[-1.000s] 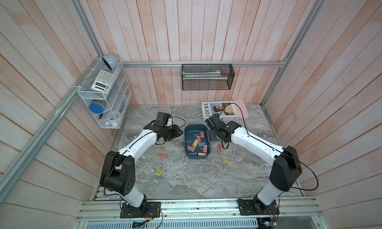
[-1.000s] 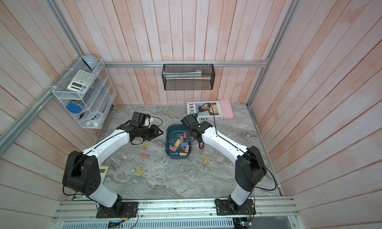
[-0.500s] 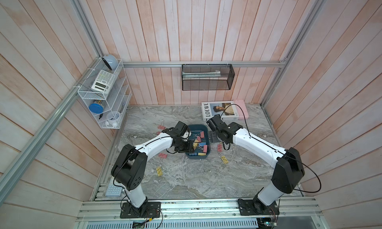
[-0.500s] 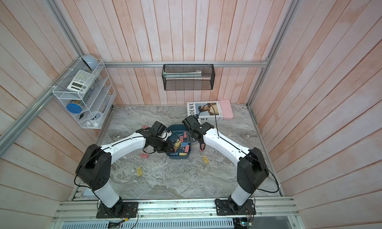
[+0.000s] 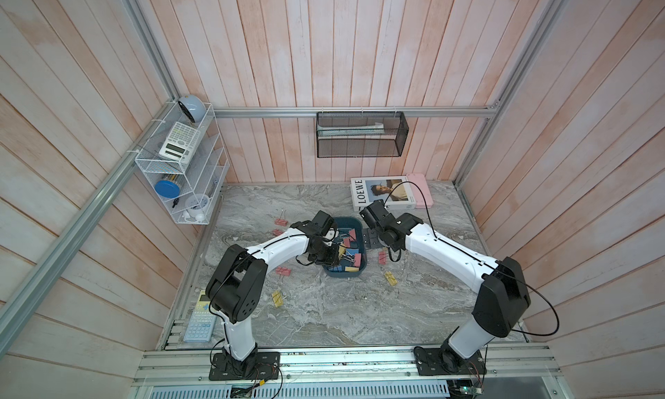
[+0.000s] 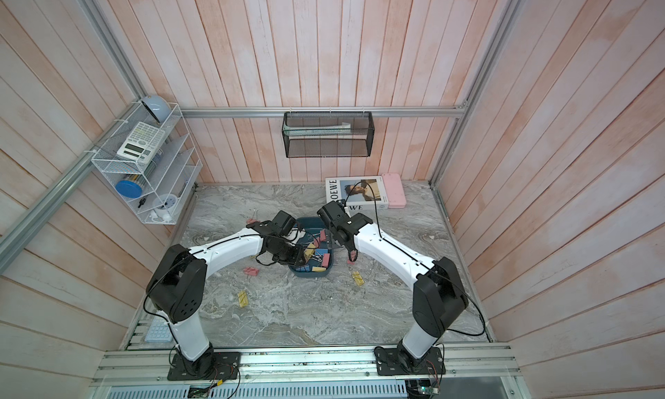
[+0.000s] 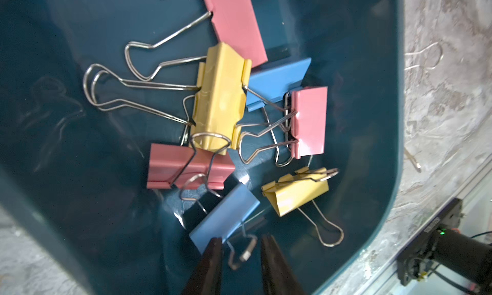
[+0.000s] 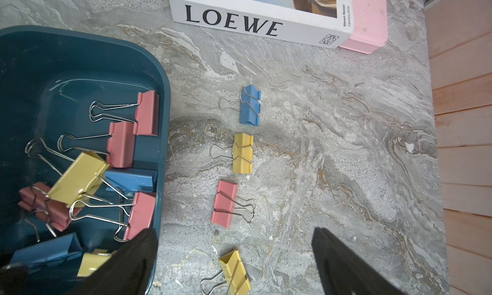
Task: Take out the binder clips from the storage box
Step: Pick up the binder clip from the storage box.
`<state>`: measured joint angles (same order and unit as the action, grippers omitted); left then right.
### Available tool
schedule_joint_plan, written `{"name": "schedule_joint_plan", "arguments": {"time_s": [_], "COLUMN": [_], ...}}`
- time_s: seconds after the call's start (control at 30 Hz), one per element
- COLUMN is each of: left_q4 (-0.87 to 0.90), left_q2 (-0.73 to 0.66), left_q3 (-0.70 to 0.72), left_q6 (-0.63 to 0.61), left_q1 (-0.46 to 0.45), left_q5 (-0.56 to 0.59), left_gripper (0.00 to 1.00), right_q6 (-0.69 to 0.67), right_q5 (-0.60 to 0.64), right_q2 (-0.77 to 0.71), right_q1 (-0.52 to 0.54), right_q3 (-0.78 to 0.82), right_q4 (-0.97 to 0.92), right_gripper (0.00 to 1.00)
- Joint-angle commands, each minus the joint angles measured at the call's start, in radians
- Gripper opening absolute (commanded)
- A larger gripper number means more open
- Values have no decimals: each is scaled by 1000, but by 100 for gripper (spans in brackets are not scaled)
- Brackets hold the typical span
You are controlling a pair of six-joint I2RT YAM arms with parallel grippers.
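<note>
The left tool [image 7: 241, 243] is set inside the storage box [image 7: 372, 107], its fingers narrowly spread on either side of the wire handle [image 7: 241, 253] of a blue binder clip [image 7: 225, 216]; no pinch is made yet. The handle points at the tool, with the body lying crosswise beyond it. Several more binder clips [image 7: 221, 99] are heaped in the box. The right tool [image 8: 233, 232], spread wide, is held over the counter [image 8: 332, 120] just beside the box, above a row of four clips [image 8: 243, 154].

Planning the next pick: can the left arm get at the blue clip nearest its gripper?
Probably yes: the left gripper stands open astride the wire handle of the blue clip, with nothing covering it.
</note>
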<state>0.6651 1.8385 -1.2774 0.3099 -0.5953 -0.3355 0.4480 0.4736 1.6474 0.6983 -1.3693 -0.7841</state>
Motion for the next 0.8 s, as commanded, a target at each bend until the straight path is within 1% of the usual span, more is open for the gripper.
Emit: {"name": "schedule_joint_plan", "arguments": {"time_s": [0.0, 0.1, 0.17, 0.3, 0.4, 0.5, 0.77], "left_q4": [15, 22, 28, 40, 48, 47, 28], "left_q2": [17, 16, 7, -24, -46, -77, -183], "left_q3": [-18, -22, -29, -58, -81, -92, -78], "left_q6": [-20, -20, -19, -17, -8, 10, 67], "left_q1": [-10, -11, -11, -9, -8, 0, 58], "left_q5": [12, 17, 24, 49, 68, 82, 53], "left_gripper": [25, 17, 14, 3, 0, 0, 0], "right_q6": [12, 15, 15, 15, 12, 11, 7], "right_q5": [24, 23, 22, 23, 19, 20, 7], "right_q2": [-24, -23, -22, -21, -18, -19, -13], "right_q1": [-7, -9, -8, -11, -11, -11, -11], "right_q3": [12, 13, 11, 9, 4, 3, -4], "right_q4": [-20, -21, -21, -20, -20, -19, -9], "right_gripper": [98, 98, 98, 98, 98, 98, 98]}}
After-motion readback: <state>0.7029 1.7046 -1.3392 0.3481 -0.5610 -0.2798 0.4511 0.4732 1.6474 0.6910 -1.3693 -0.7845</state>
